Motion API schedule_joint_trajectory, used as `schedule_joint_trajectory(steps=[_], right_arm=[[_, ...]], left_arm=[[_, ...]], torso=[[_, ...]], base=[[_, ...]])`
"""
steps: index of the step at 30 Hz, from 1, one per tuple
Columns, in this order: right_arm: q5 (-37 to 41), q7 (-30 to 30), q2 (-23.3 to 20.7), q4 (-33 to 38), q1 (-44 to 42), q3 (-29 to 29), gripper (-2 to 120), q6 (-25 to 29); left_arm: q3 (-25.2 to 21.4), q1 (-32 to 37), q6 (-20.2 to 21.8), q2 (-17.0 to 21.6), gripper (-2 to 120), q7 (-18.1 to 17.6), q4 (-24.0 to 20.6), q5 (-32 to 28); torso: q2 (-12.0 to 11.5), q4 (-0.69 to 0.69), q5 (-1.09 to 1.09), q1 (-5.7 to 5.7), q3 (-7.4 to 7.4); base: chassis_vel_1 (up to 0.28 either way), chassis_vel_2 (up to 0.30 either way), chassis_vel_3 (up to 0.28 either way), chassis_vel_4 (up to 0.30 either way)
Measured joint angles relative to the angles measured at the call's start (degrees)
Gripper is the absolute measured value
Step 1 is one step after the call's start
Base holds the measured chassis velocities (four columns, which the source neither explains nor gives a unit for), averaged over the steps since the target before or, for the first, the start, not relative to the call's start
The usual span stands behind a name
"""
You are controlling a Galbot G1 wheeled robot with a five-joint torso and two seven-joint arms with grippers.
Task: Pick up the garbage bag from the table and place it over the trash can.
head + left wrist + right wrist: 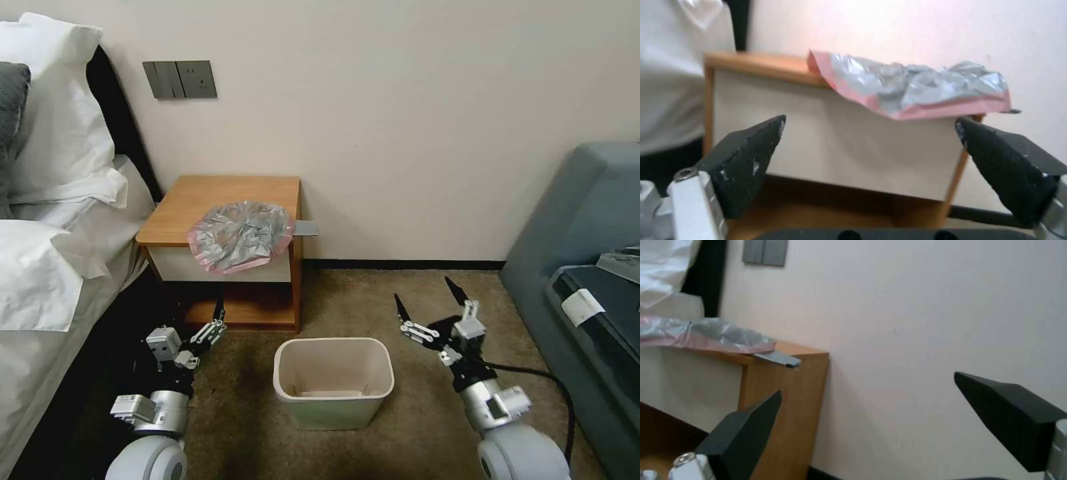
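The garbage bag [240, 235], crinkled silvery-grey with a pink rim, lies flat on the front right part of the table [200, 197], and its edge hangs over the white drawer front. On the carpet in front of the table stands the cream trash can [333, 415], upright. My left gripper [217, 319] hovers low before the table's lower shelf, left of the can. In the left wrist view this gripper [870, 120] is open and aimed at the drawer front [831, 140], below the garbage bag [916, 88]. Right of the can, my right gripper [423, 291] is open and holds nothing.
A white-sheeted bed [47, 267] with pillows runs along the left, close to my left arm. A blue-grey sofa [587, 213] fills the right side. A flat grey piece [305, 229] sticks out from the table's right edge. A black cable [533, 375] trails from my right arm.
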Motion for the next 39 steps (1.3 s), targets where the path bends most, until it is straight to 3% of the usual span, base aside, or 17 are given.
schedule_joint_trajectory(steps=[7, 16, 25, 33, 39], right_arm=[[-9.37, 1.96, -5.6, -8.62, 14.42, -10.74, 100, 0.39], [-28.96, -2.12, -4.45, -23.14, 32.01, -23.02, 100, 4.37], [-37.45, -3.11, -1.44, -35.54, 47.89, -29.37, 100, 8.13], [-43.39, -2.13, 2.08, -44.71, 54.35, -30.94, 100, 12.87], [-44.66, -1.7, 3.29, -47.66, 56.2, -31.01, 99, 14.08]], left_arm=[[-3.52, 0.15, 1.23, -0.97, 100, -1.33, -0.66, 3.7], [-4.31, -0.08, 2.39, -2.17, 100, -2.51, 0.63, 3.55], [-3.69, 1.21, 1.58, -3.58, 100, -2.72, 2.05, 4.89], [-3.59, 1.95, 1.08, -3.84, 100, -2.94, 1.55, 4.88], [-3.76, 1.81, 1.19, -3.88, 100, -3.03, 1.49, 4.6]], torso=[[0.0, 0.01, 0.0, 0.0, 0.0], [0.0, 0.01, 0.0, 0.0, 0.0], [0.0, 0.01, -0.03, 0.0, 0.0], [0.0, 0.01, -0.02, 0.0, 0.0], [0.0, -0.01, -0.02, 0.0, 0.0]], base=[[0.0, 0.0, 0.0, 0.0], [0.0, 0.0, 0.0, 0.0], [0.0, 0.0, 0.0, 0.0], [0.0, 0.0, 0.0, 0.0], [0.0, 0.0, 0.0, 0.0]])
